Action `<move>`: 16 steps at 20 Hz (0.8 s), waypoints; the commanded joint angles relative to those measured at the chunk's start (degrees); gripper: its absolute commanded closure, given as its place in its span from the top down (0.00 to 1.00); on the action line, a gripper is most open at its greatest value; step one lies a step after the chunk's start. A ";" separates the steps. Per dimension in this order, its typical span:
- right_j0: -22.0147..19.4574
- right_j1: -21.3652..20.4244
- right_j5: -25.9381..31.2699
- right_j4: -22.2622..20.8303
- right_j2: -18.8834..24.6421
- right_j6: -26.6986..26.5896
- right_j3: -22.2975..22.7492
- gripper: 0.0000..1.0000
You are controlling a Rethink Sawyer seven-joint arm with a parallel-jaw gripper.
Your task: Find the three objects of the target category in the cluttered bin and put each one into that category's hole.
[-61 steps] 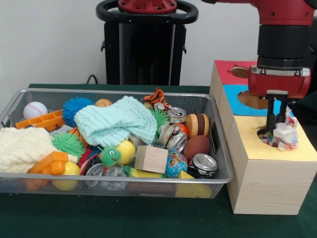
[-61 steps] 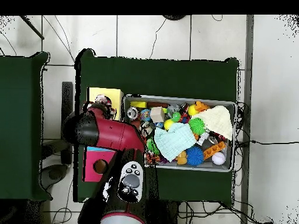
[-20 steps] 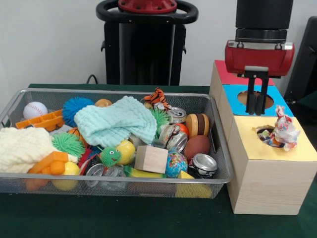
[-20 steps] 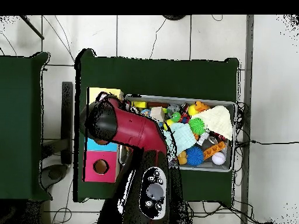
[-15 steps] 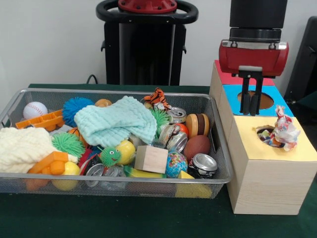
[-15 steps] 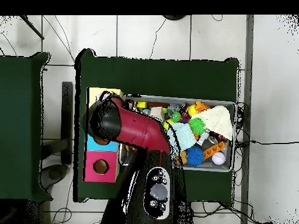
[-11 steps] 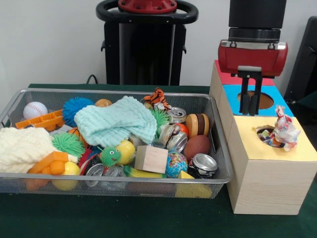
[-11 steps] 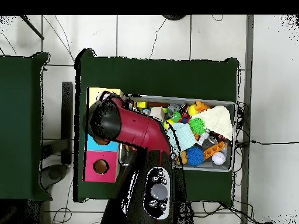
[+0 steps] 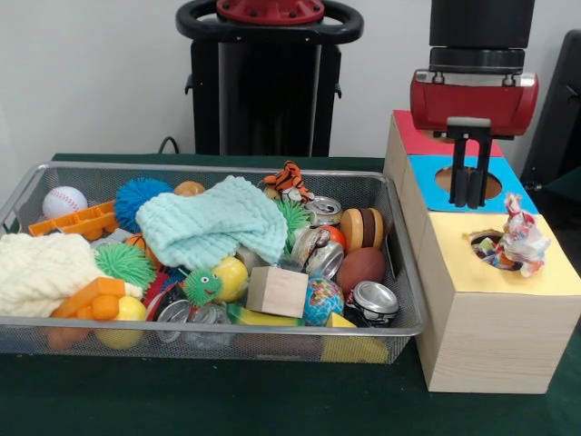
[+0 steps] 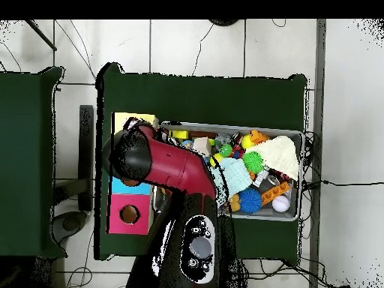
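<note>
The wire-mesh bin (image 9: 227, 338) holds many toys, cans and cloths. No polka-dot cloth shows among them. One polka-dot cloth (image 9: 519, 242) lies bunched at the yellow-surrounded hole (image 9: 490, 245), partly in it and partly standing above the rim. My gripper (image 9: 468, 198) hangs empty above the blue-surrounded hole (image 9: 468, 183), behind and left of the yellow one. Its fingers (image 9: 458, 177) are shut. In the overhead view my arm (image 10: 169, 165) covers much of the blue and yellow boxes; a corner of the yellow surround (image 10: 129, 118) and the bin (image 10: 294, 214) show.
In the bin lie a mint-green knitted cloth (image 9: 213, 227), a cream knitted cloth (image 9: 36, 271), a baseball (image 9: 64, 201), a wooden cube (image 9: 277, 291) and crushed cans (image 9: 372, 302). A red-surrounded hole (image 10: 129, 214) tops the box nearest the robot. The pedestal (image 9: 268, 77) stands behind the bin.
The gripper left the yellow hole, letting go of the polka-dot cloth, and rose back over the blue hole. In the last second it drifted slightly left, then right again. The cloth stays at the hole.
</note>
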 commanded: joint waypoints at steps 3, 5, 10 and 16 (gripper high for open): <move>0.58 0.94 6.28 0.08 4.63 9.04 -0.38 0.00; 1.18 1.40 5.69 0.29 4.49 9.69 -0.55 0.00; 3.49 1.17 6.52 0.62 2.82 11.62 -0.89 0.00; 4.31 1.79 5.50 1.13 2.49 12.03 -0.80 0.00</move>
